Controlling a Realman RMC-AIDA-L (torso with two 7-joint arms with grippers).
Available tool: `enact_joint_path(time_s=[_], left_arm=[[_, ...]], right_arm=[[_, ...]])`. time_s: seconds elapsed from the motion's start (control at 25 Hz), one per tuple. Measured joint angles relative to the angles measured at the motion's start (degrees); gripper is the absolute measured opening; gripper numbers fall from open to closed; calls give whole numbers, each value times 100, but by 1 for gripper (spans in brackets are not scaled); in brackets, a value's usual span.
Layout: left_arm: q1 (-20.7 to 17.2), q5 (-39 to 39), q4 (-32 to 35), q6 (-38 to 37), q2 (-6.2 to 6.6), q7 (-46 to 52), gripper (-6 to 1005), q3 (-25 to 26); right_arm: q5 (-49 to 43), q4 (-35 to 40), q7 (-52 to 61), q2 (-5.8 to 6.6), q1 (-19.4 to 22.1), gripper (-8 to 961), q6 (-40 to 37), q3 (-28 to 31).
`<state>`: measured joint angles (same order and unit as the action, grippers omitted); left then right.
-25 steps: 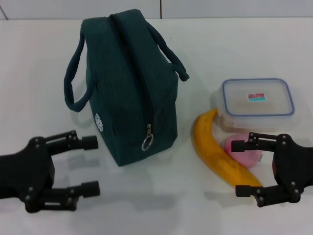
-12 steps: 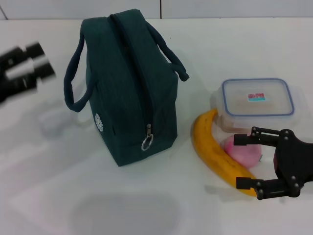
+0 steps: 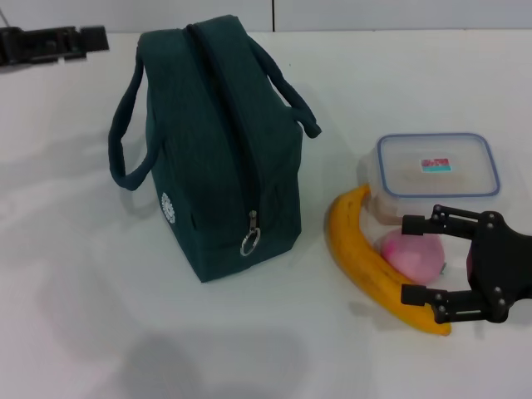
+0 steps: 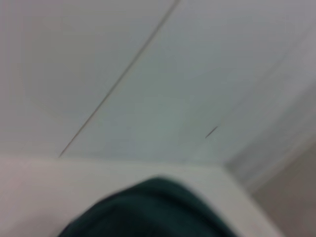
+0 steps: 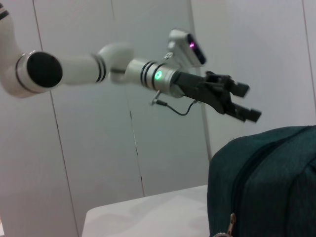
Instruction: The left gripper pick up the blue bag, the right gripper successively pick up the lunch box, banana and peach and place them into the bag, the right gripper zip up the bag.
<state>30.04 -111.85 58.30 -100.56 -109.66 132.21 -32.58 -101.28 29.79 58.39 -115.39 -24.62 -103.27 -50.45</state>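
Observation:
The blue bag (image 3: 216,141) stands upright at the table's middle, zipped shut, its ring pull (image 3: 249,243) hanging at the near end. My left gripper (image 3: 93,39) hovers high at the far left, level with the bag's top and apart from its handles; the right wrist view shows that left gripper (image 5: 248,102) open above the bag (image 5: 266,182). The left wrist view catches only the bag's top (image 4: 158,210). On the right lie the lunch box (image 3: 438,166), the banana (image 3: 357,249) and the peach (image 3: 420,249). My right gripper (image 3: 410,259) is open, its fingers straddling the peach and the banana's near end.
The white table (image 3: 100,274) stretches around the bag, with a grey wall and a seam behind its far edge (image 3: 374,25). The bag's two rope handles (image 3: 125,133) droop to either side.
My left gripper has swung from the near left of the table up to the far left beside the bag's top. The right gripper has shifted slightly nearer the peach.

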Motion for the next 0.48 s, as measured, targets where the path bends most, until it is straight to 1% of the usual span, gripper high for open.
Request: enact_joint_path(time_s=[0.08,0.2,0.32,0.4,0.48], left_arm=[[207,-514,208,-71,56,683,862,-93],[319,-855,596,-171,52,1409,862,-432],[313,-953,920,-148,-37,1843,862,-726],[376,-1075,1033,-124,-146,2088,862,-803],[441,-1156,1050,-120,-217,2194,862,-817]], right_arm=[[4,-1,1,0,2,842,13,0],[11,-12,1,0,5,842,44,0],[20,-59,-11,-1,12,842,74,0],[26,-89,-17,-1,12,842,88,0],[28,-88,-18,-1,12,842,92,0]])
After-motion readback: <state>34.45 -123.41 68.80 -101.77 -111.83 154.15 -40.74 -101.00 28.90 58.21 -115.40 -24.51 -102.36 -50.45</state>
